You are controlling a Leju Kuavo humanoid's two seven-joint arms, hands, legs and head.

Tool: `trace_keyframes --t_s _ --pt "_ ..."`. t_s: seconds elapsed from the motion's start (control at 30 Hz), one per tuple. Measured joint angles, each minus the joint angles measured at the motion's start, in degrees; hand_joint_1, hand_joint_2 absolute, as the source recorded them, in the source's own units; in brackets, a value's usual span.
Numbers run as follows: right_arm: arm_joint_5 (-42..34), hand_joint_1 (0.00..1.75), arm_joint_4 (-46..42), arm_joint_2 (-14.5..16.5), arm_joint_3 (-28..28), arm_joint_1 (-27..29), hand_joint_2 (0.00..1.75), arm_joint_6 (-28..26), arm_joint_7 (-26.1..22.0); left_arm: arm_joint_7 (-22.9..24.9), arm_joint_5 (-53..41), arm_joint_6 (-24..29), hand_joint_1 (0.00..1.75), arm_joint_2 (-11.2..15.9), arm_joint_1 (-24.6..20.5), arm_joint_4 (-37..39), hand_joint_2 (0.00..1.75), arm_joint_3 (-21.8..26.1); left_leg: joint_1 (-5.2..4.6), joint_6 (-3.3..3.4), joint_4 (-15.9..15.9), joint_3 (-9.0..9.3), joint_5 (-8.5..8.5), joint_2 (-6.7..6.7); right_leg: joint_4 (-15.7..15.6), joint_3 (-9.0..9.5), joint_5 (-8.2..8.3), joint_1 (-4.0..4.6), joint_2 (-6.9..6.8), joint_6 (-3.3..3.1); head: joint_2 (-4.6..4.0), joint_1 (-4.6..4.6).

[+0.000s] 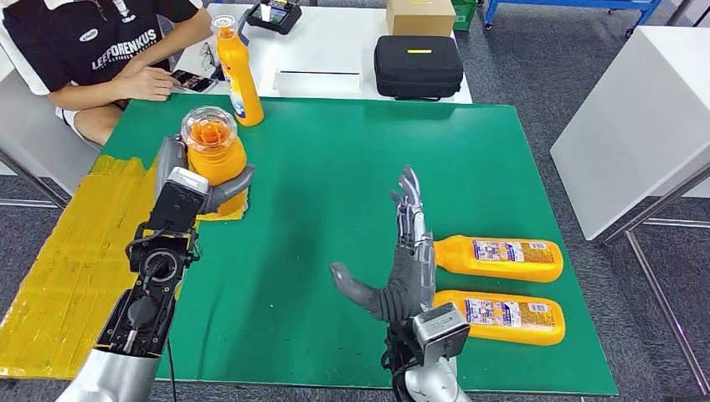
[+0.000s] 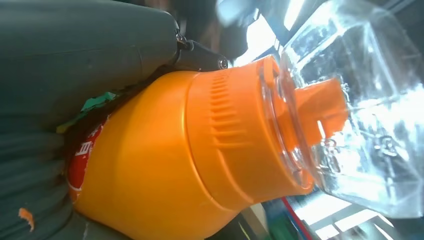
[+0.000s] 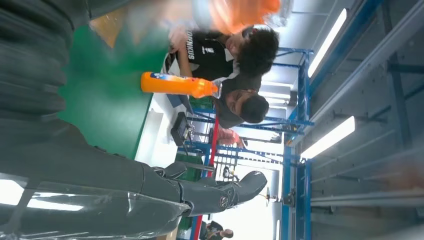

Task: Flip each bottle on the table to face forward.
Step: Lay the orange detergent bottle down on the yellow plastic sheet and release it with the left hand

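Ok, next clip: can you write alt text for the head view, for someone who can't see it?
The robot's left hand grips an upright orange bottle with a clear cap at the left edge of a green table, while its right hand is open beside two orange bottles lying flat. Another bottle stands at the far edge near a seated person.

We count four orange plastic bottles: two lying flat (image 1: 499,258) (image 1: 502,317), two upright (image 1: 238,74) (image 1: 214,151). We also count one black zipped case (image 1: 418,66), one brown cardboard box (image 1: 420,16) and one seated person (image 1: 100,50).
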Motion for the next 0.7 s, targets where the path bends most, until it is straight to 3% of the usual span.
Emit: trace_keyframes --t_s 0.17,0.4,0.57,0.7 --pt "-0.44 0.0 -2.96 -0.48 -2.11 1.72 1.75 1.32 -0.37 2.24 -15.09 9.59 1.75 1.23 -0.57 2.41 1.75 1.45 0.0 0.0 0.0 0.01 0.0 0.0 0.0 0.0 0.0 0.0 0.0 0.0 0.0 -0.01" --pt "0.32 0.0 -4.75 -0.22 -3.93 1.98 1.75 3.04 -0.06 10.5 -37.38 22.13 1.75 2.38 -3.36 13.72 1.75 2.4 0.0 0.0 0.0 0.02 0.01 0.0 0.0 0.01 0.01 0.0 0.0 0.0 0.0 0.0" --pt "0.65 0.0 -5.03 0.21 -4.89 1.95 1.75 3.82 0.14 18.79 -52.16 25.18 1.75 3.07 -5.59 23.89 1.75 2.31 0.0 0.0 0.0 0.01 0.01 0.0 0.0 0.01 0.01 0.0 0.01 0.0 0.0 0.0" --pt "0.64 0.0 -5.04 0.49 -5.39 1.95 1.75 4.21 0.14 22.32 -58.44 25.44 1.75 3.68 -6.61 30.41 1.75 1.88 0.0 0.0 0.0 0.01 0.01 0.01 0.0 0.0 0.0 0.0 0.01 0.0 0.0 -0.01"
